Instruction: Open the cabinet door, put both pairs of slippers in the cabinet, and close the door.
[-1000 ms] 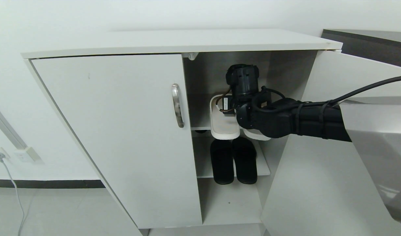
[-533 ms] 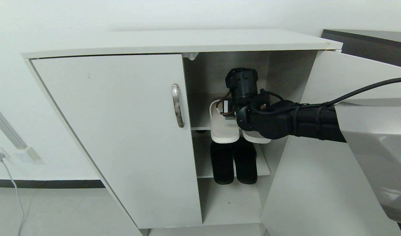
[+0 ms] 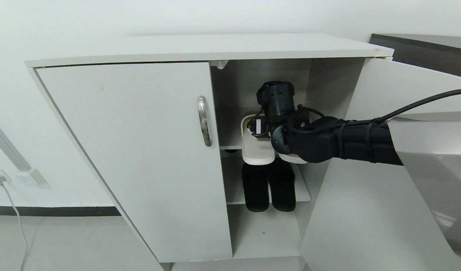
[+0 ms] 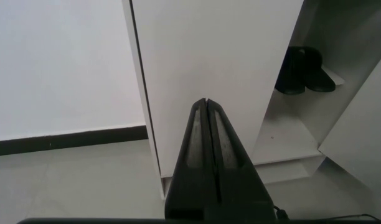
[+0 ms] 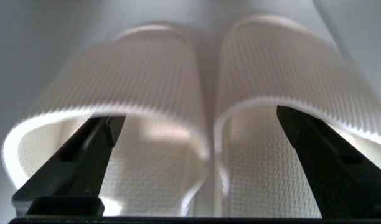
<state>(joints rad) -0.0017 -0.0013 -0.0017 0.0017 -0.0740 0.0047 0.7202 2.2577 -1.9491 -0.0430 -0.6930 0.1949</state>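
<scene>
Right gripper (image 5: 197,124): spread wide, clamping nothing. One finger (image 5: 78,168) sat at the mouth of each white slipper, under the strap as far as could be told.
White slippers (image 3: 257,150): side by side on the upper shelf (image 3: 228,145), toes inward, heels overhanging the front edge.
Handling (judged, not tested): ribbed foam look, so probably light, soft and springy. The straps would likely flex under load. The best hold seemed to be pinching the two adjoining inner walls together near the straps, and a further push inward seemed needed before the door could shut.
Black slippers (image 3: 270,188): paired on the lower shelf (image 3: 232,188), heels also past the edge.
Cabinet (image 3: 200,47): right door (image 3: 366,195) swung open, left door (image 3: 132,150) closed, with a metal handle (image 3: 203,120).
Left gripper (image 4: 206,102): fingers pressed together, empty, held low before the closed door.
</scene>
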